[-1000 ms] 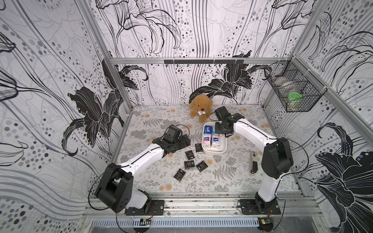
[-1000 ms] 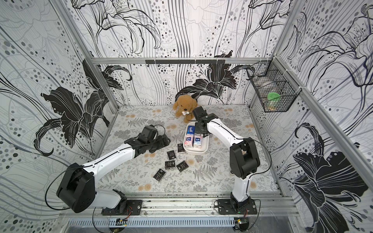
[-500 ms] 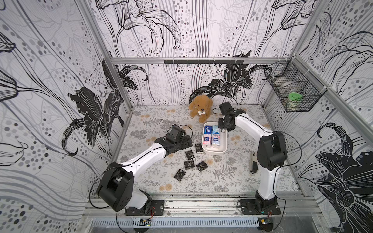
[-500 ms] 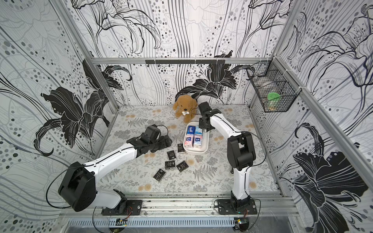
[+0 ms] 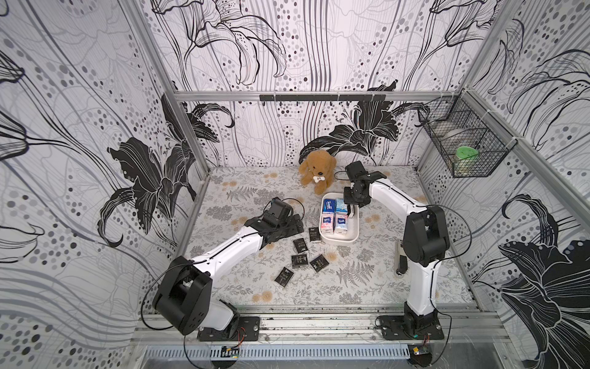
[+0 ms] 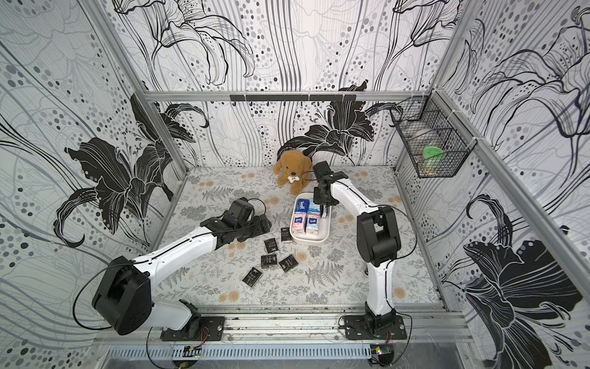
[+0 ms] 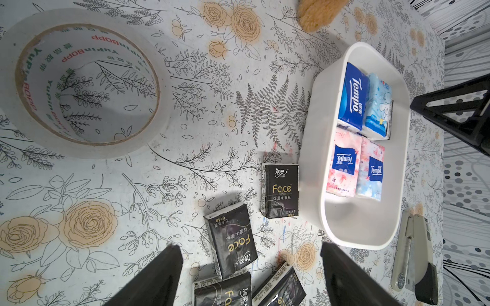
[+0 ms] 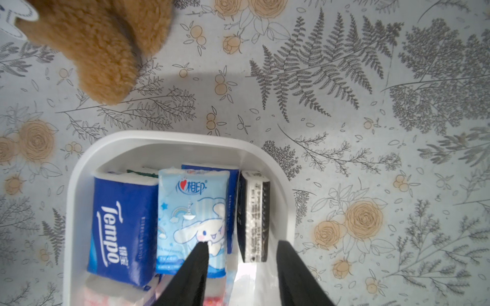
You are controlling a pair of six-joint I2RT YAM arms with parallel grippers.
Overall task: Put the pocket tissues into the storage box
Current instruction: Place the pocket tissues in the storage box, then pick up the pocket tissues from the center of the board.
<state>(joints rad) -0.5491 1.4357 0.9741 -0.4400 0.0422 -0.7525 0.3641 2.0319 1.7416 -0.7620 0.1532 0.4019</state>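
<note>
The white storage box (image 5: 355,227) (image 6: 326,234) (image 7: 358,220) (image 8: 79,172) holds dark blue (image 8: 124,225), light blue (image 8: 191,212) and pink (image 7: 343,164) pocket tissues. A black packet (image 8: 253,214) stands on edge against the box's wall. My right gripper (image 5: 350,211) (image 6: 324,211) (image 8: 243,243) hangs open over that end of the box, its fingers either side of the black packet with gaps. Several black packets (image 5: 300,245) (image 6: 271,245) (image 7: 230,243) lie on the table beside the box. My left gripper (image 5: 298,223) (image 6: 266,223) (image 7: 249,246) is open just above them, holding nothing.
A brown plush dog (image 5: 317,169) (image 8: 100,45) sits just behind the box. A clear tape roll (image 7: 84,79) lies under the left arm. A stapler (image 5: 399,258) (image 7: 413,251) lies by the right arm's base. A wire basket (image 5: 466,143) hangs on the right wall.
My right gripper has opened and let go of the black packet, which now stands in the box. The left gripper has shifted slightly towards the black packets.
</note>
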